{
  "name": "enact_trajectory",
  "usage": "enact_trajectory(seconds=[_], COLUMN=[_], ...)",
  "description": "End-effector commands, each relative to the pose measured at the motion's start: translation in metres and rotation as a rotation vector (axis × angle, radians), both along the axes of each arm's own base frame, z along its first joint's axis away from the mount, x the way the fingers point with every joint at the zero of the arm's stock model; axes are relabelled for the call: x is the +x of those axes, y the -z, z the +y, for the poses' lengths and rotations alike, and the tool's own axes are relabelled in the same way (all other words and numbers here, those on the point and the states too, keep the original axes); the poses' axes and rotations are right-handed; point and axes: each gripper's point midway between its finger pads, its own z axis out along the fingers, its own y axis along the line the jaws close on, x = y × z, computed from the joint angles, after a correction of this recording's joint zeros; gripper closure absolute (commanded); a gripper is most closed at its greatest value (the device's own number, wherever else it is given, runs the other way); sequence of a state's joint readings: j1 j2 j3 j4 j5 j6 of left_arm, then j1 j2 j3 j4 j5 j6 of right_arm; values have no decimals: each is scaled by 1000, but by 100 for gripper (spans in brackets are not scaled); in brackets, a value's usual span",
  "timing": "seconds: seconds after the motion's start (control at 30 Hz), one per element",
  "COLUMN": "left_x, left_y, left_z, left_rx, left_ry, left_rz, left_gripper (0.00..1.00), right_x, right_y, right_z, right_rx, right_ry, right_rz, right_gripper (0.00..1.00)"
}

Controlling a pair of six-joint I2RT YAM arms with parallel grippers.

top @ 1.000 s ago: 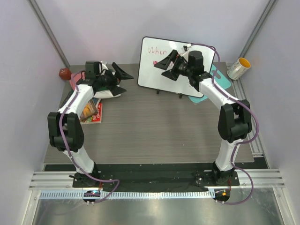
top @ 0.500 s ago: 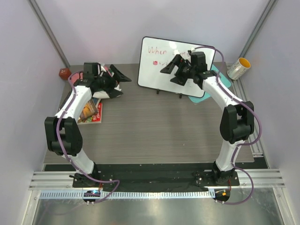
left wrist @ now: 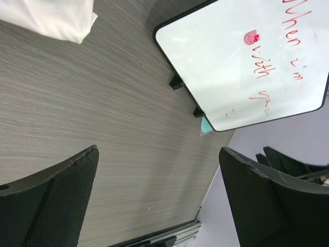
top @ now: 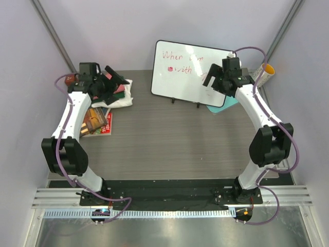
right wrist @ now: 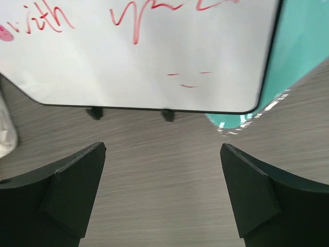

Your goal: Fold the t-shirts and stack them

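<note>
Now both arms have swung outward, left gripper and right gripper wide and empty, so the t-shirts look stacked.

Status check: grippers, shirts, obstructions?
Open and empty: left gripper, right gripper. Pile of soft cloth t-shirts at far-left corner, by left gripper. Standing black-framed whiteboard with red writing by right gripper.

The t-shirts lay piled at the far left of the table. The cream-white t-shirt was at the bottom, a soft, rumpled, folded bundle flat on the wood, its rounded corner showing in the left wrist view. A patch of the salmon-pink t-shirt rested on top of it. The dark green one could not be made out clearly.
</note>
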State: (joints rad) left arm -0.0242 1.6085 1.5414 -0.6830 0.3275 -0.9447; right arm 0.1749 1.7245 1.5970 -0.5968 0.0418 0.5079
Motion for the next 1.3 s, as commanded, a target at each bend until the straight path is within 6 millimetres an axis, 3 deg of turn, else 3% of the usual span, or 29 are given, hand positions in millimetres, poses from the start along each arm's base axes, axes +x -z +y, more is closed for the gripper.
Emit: enact_trajectory(seconds=[0.0, 0.03, 0.23, 0.3, 0.33, 0.43, 0.5, 0.57, 0.6, 0.7, 0.9, 1.07, 1.27], left_x=[-1, -3, -15, -19, -19, -19, -19, -20, -21, -22, -22, -21, -21], left_y=[20, 23, 30, 29, 27, 24, 23, 24, 26, 27, 28, 33, 32], left_z=[-6, -9, -32, -37, -36, -34, -33, -31, -30, -30, -26, -29, -29], left_rx=[-60, -71, -88, -85, -80, -63, -53, -43, -37, -31, -16, -24, -22], left_ry=[-11, -2, 61, 79, 79, 83, 87, 82, 82, 81, 73, 81, 83], left_rz=[76, 87, 119, 112, 106, 96, 87, 85, 88, 89, 83, 94, 99], left_gripper=[0, 1, 2, 1, 2, 1, 2, 1, 1, 1, 1, 1, 1], right_x=[-5, -4, 5, 10, 12, 27, 40, 53, 61, 73, 68, 72, 82], right_y=[-34, -29, -13, -6, -3, 3, -7, 2, -5, 0, -2, 28, 33], right_z=[-63, -78, -120, -130, -151, -167, -166, -158, -157, -139, -116, -114, -111], right_rx=[-287, -318, -422, -410, -395, -315, -299, -266, -257, -169, -119, -117, -110], right_ry=[102, 120, 174, 170, 208, 199, 164, 93, 81, 23, -27, -49, -66], right_rz=[-128, -125, -129, -144, -144, -176, -217, -216, -235, -241, -251, -201, -231], right_gripper=[0, 0, 0, 0, 0, 0, 0, 1, 0, 0, 0, 0, 0])
